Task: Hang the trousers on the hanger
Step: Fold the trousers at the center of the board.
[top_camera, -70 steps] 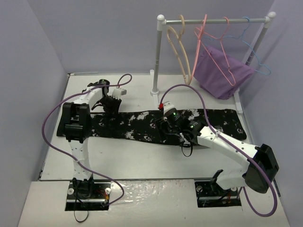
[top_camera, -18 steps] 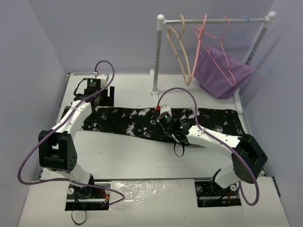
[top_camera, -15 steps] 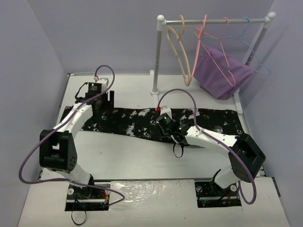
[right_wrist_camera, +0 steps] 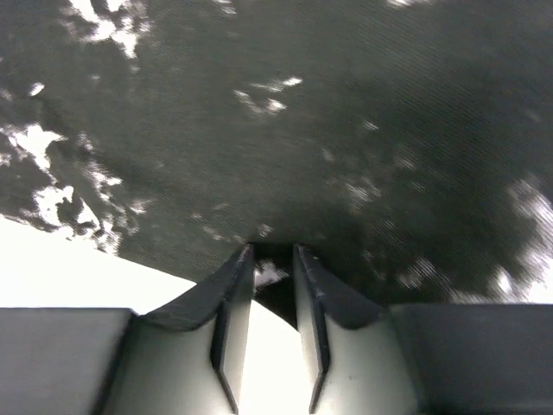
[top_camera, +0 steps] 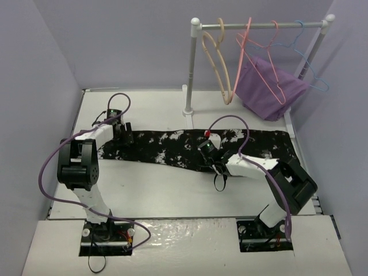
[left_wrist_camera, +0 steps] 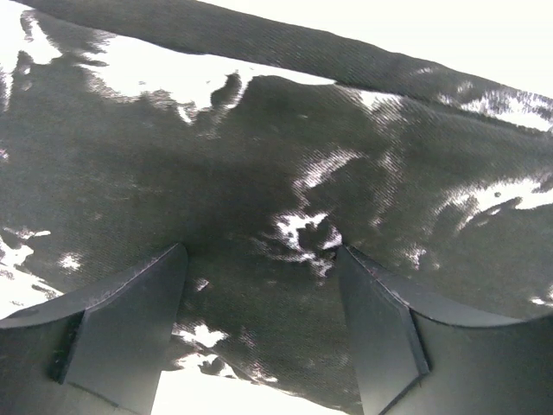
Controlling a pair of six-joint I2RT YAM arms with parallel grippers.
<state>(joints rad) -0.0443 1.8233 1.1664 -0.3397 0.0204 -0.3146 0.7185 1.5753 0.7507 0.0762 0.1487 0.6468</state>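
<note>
Top external view: the trousers (top_camera: pixel 172 146) lie flat and spread lengthwise across the middle of the table (top_camera: pixel 172 192), running from in front of the left arm to near the right edge. The cream hanger (top_camera: pixel 227 95) hangs from the rail (top_camera: pixel 259 25) at the back, well apart from the fabric and beside an empty pink hanger, with a blue one further right carrying a purple cloth (top_camera: pixel 270 86). On the left wrist view, the left gripper (left_wrist_camera: pixel 259 259) has its fingers spread wide just above the speckled cloth near the left end, holding nothing. On the right wrist view, the right gripper (right_wrist_camera: pixel 272 257) has its fingers drawn close together at the near edge around mid-length, with a dark nip of fabric between the tips; I judge this a pinch on the hem. Handling assessment: the garment reads as light, limp woven cloth with no stiffness, likely to sag, trail and slide off a smooth plastic bar if lifted unevenly. I would take hold at two well-separated edge points, or at the fold midway along the legs, so that the weight balances either side of the hanger bar.
</note>
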